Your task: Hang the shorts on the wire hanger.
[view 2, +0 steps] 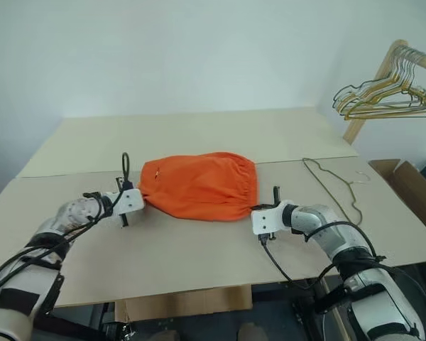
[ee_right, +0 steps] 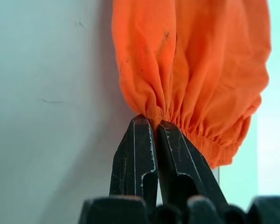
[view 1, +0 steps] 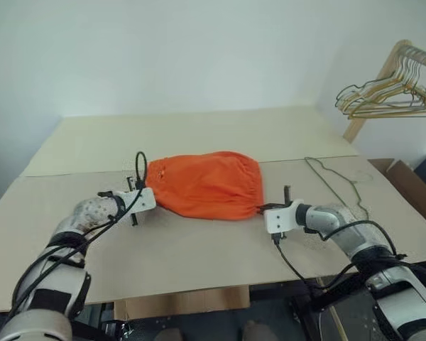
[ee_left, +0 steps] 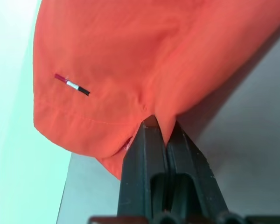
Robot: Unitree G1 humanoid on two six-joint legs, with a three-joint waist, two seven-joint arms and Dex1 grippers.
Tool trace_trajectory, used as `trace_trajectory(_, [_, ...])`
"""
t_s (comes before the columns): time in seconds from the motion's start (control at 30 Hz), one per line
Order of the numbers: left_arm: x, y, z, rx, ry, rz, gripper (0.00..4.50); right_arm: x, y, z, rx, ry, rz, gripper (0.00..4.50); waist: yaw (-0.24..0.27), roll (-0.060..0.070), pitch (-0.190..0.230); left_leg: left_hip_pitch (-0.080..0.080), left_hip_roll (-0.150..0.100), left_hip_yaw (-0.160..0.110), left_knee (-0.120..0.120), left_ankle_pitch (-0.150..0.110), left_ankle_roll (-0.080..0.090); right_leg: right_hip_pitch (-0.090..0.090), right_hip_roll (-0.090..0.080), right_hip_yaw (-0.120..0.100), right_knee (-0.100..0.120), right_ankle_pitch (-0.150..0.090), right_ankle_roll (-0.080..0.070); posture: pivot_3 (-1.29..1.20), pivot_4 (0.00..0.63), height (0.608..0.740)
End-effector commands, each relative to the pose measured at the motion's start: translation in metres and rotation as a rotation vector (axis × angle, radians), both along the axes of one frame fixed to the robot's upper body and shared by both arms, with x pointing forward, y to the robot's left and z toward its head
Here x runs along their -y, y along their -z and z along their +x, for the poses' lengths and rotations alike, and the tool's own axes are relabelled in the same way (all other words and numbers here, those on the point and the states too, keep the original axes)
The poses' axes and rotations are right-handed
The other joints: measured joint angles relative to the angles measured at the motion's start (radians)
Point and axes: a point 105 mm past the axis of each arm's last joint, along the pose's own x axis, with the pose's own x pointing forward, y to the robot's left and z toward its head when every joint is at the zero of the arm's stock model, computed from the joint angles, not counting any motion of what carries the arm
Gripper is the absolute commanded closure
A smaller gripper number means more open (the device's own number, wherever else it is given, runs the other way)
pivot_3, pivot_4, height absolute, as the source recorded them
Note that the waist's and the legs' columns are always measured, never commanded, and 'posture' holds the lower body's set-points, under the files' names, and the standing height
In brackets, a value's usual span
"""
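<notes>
Big flat beige cardboard-covered table (view 1: 199,249) carries everything. Bright orange fabric shorts (view 1: 209,183) lie mid-table, long axis running left-right, gathered elastic waistband at the right end, hem at the left.

Left gripper (ee_left: 159,133) is clenched on a corner of the hem at the shorts' left near edge. Right gripper (ee_right: 155,122) is pinched on the waistband gathers at the right near corner. So the shorts are gripped at both ends and span between the two arms; the cloth looks partly lifted off the table, can't say for sure.

Thin dark grey wire hanger (view 1: 335,179) lies flat on the table, just right of the shorts and a bit farther back. Right arm is clearly the nearer one; waistband end already faces the hanger.

Judgement: next move carries the shorts rightward, waistband leading.

Cluster of gold wire hangers (view 1: 390,96) hangs on a wooden rack far right — not the target.
</notes>
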Motion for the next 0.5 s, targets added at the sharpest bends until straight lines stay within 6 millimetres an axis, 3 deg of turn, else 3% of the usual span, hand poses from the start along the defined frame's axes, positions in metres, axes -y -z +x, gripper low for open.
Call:
trace_trajectory(0.03, [-0.002,-0.054,-0.036,0.009,0.158,-0.027,4.47,-0.003,-0.047,-0.023,0.027,-0.065,0.081,4.50,-0.005,0.000,0.000,-0.001,0.001,-0.002,0.000,0.000,-0.001,-0.001,0.001,0.000,0.001,0.000,0.000,-0.02,0.000,0.740])
trace_trajectory(0.17, [-0.007,-0.077,-0.078,-0.114,0.180,-0.002,4.47,0.002,-0.060,-0.053,-0.070,-0.133,0.043,4.50,0.005,0.001,0.000,-0.004,0.003,-0.005,0.000,-0.001,0.001,-0.001,0.000,-0.001,-0.002,0.000,0.000,0.00,0.000,0.740])
trace_trajectory(0.23, [-0.008,-0.080,-0.091,-0.179,0.167,0.014,4.47,0.003,-0.066,-0.057,-0.092,-0.142,0.042,4.50,0.014,0.001,0.001,-0.001,0.002,-0.004,0.000,-0.002,0.004,0.001,-0.001,-0.002,-0.006,-0.001,0.001,0.00,0.000,0.740])
trace_trajectory(0.33, [0.003,-0.077,-0.097,-0.244,0.173,-0.014,4.47,0.003,-0.073,-0.044,-0.116,-0.113,0.059,4.50,0.034,0.002,0.006,0.009,0.000,0.002,0.001,-0.001,0.005,0.010,0.000,-0.001,-0.005,-0.001,0.001,0.01,0.000,0.740])
trace_trajectory(0.43, [0.017,-0.074,-0.069,-0.158,0.116,-0.082,4.47,-0.002,-0.080,-0.015,-0.075,-0.050,0.100,4.50,0.047,0.006,0.011,0.023,0.001,0.006,0.000,0.003,0.008,0.021,0.001,-0.004,-0.005,-0.003,0.004,0.01,0.000,0.740])
trace_trajectory(0.5, [0.027,-0.085,-0.005,0.044,-0.077,-0.194,4.47,-0.011,-0.100,0.037,0.018,0.116,0.214,4.50,0.058,0.006,0.010,0.023,0.002,0.006,-0.002,0.010,0.009,0.022,0.003,-0.004,-0.005,0.001,0.004,0.02,0.000,0.740])
